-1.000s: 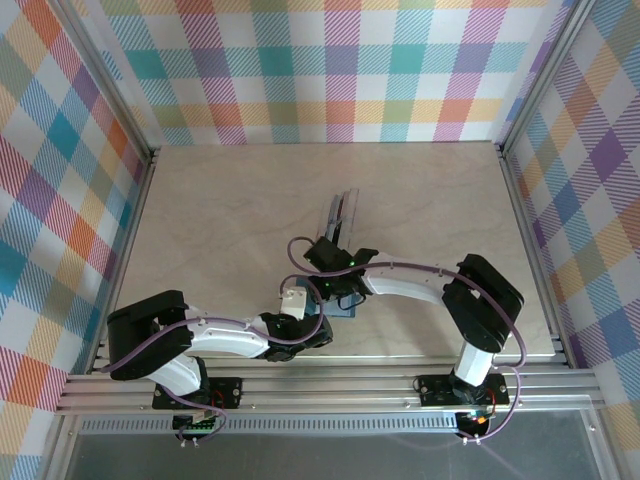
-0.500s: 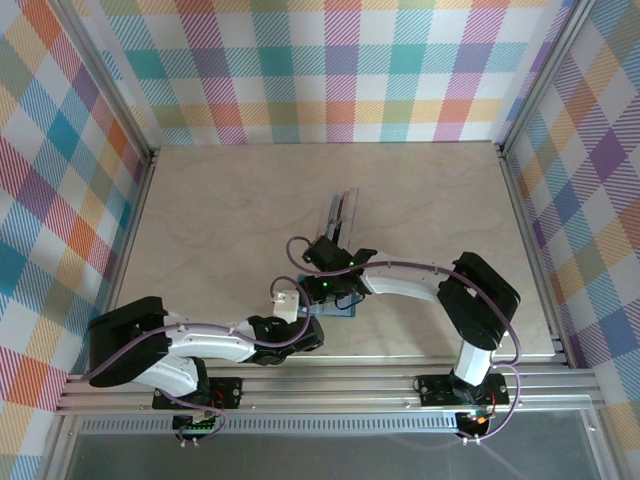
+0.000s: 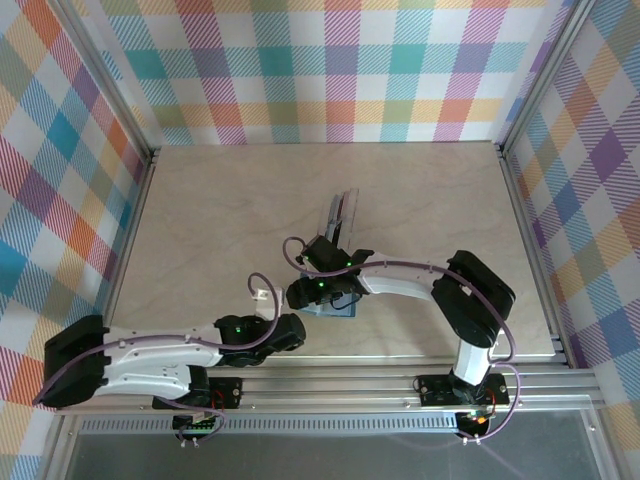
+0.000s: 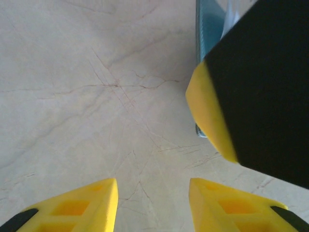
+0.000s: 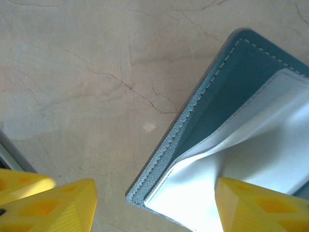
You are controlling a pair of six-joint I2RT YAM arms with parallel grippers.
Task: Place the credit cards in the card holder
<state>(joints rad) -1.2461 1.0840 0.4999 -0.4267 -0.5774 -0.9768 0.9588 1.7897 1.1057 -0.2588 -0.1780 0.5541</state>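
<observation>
- Since a second ago: the left arm [image 3: 150,352] has folded back. Its elbow has swung out toward 8 o'clock, the forearm now lies low along the near rail, and the wrist has drawn off the card holder [image 3: 338,311] toward 9 o'clock. The right arm [image 3: 400,282] has barely shifted.
- Left gripper [image 4: 152,208]: the yellow tips stand moderately apart with bare table [image 3: 220,220] between them, holding nothing. In its wrist view a black-and-yellow finger of the other arm looms at 2 o'clock, with the holder's teal edge behind it.
- Card holder: flat on the table, near-centre, partly under the right wrist. The right wrist view shows the teal cover lying open with a pale sheet [image 5: 270,145] inside; card or lining, cannot tell.
- Right gripper [image 5: 154,208]: jaws wide, one tip over bare table and the other over the pale sheet. It grips nothing; contact cannot be told.
- Narrow grey striped object [image 3: 340,213] at 12 o'clock of the right wrist; too small to say whether it is cards.
- Judgement: this is the release and back-off step after work at the holder.
- Judgement: the next move calls for bringing the left gripper back to the card holder. One gripper would need to keep the pocket open while the other feeds a card in.
</observation>
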